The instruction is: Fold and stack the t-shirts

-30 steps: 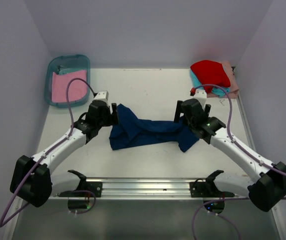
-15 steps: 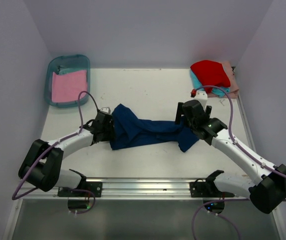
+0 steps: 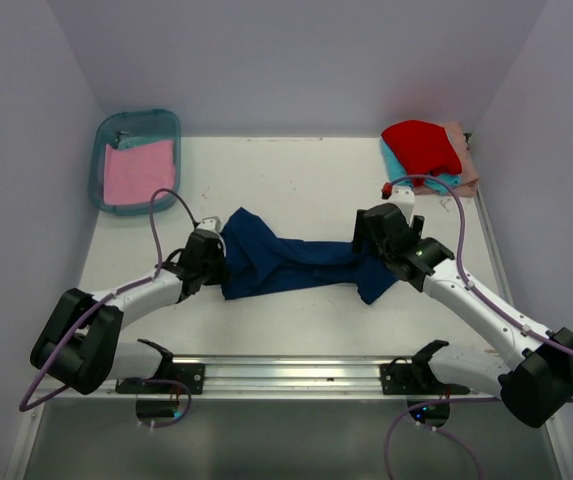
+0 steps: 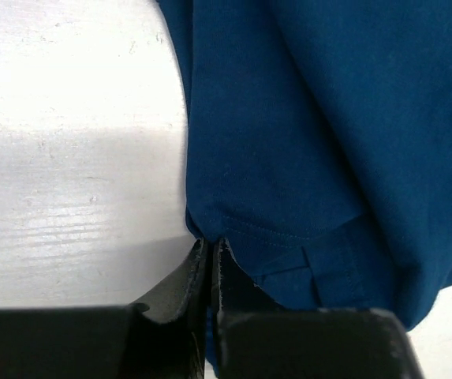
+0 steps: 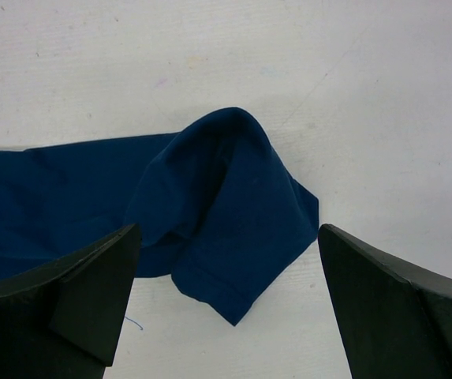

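We note the left gripper (image 4: 210,243) with jaws pressed almost together, pinching the stitched hem of the navy t-shirt (image 4: 304,118) at their tips. Right gripper (image 5: 229,230): jaws spread wide, gripping nothing. A navy sleeve lies between them on the table (image 5: 210,47).

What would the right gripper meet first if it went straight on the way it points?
Probably the navy t-shirt: its sleeve end lies straight ahead of the open right gripper, though depth is unclear.
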`<state>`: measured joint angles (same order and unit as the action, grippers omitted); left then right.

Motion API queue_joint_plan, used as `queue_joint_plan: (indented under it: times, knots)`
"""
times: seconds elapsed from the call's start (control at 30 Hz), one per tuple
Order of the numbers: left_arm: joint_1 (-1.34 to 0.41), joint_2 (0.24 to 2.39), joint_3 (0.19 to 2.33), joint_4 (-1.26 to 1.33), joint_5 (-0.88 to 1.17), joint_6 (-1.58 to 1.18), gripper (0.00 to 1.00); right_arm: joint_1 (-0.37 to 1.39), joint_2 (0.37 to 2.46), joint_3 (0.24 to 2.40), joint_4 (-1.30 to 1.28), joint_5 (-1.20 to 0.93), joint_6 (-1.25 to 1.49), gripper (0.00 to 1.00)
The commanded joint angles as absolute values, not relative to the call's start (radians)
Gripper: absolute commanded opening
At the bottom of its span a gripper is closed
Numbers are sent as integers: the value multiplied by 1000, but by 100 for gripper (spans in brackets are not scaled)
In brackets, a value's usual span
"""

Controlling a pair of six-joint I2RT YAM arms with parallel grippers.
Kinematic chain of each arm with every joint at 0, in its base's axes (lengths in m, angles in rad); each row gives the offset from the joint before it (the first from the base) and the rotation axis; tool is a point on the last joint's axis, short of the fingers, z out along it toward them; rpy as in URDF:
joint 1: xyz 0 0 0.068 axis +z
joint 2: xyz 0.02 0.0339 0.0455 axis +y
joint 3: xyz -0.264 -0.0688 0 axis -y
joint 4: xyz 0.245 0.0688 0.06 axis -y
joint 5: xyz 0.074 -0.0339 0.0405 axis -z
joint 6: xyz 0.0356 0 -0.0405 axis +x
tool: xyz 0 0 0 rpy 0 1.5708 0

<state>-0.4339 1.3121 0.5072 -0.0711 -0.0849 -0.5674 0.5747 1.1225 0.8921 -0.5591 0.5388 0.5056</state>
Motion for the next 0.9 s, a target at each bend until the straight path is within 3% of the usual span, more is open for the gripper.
queue_joint_plan:
  times: [0.0, 0.27, 0.4, 0.53, 0.87]
  knots:
    - [-431, 1309, 495, 28, -89, -574, 1, 569, 1095, 888, -558, 548, 506, 99]
    - [-431, 1206, 511, 3, -152, -546, 0, 569, 1098, 881, -545, 532, 502, 99]
    - [-433, 1175, 520, -61, -187, -526, 31, 569, 1108, 879, -537, 523, 503, 99]
    - [-433, 1225, 523, -51, -216, -512, 49, 569, 1112, 879, -535, 518, 505, 99]
    - [-433, 1344, 519, 69, -173, -515, 48, 569, 1092, 874, -546, 532, 502, 99]
